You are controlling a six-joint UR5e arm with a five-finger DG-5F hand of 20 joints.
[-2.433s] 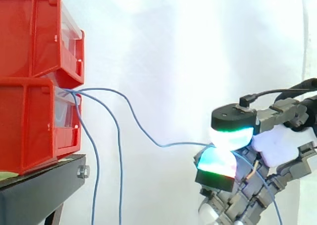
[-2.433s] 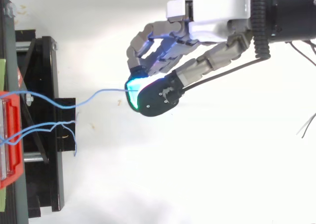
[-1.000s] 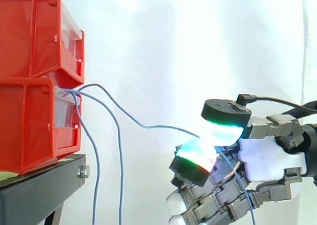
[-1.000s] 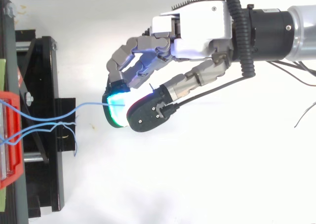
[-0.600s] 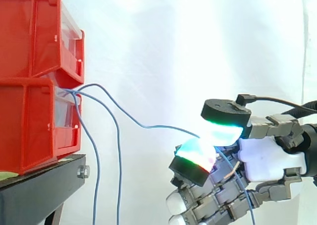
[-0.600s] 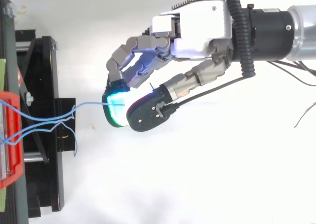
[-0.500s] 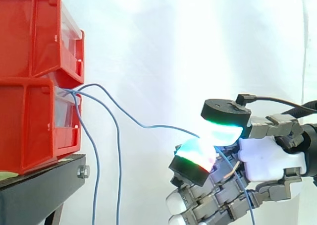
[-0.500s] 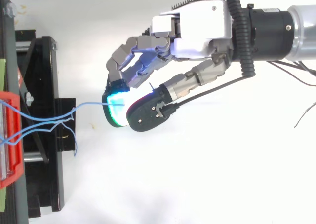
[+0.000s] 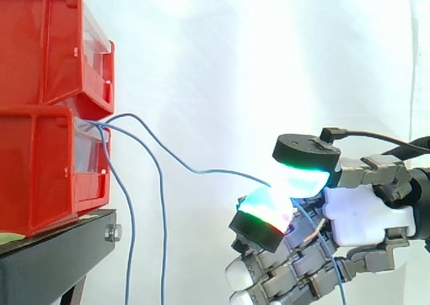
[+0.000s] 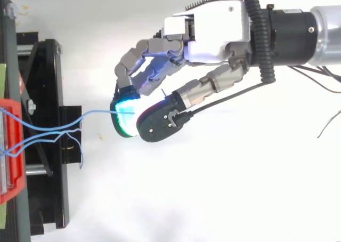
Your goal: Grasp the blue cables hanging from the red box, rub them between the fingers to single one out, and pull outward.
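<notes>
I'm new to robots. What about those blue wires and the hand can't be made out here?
Side view: the two loose blue cables run off the bottom edge, so their ends are cut off.
Both views: the exact spot where the hand pinches the third blue cable is covered by its glowing pads.
Side view: how the cables are fixed inside the lower red bin is hidden by its wall.
</notes>
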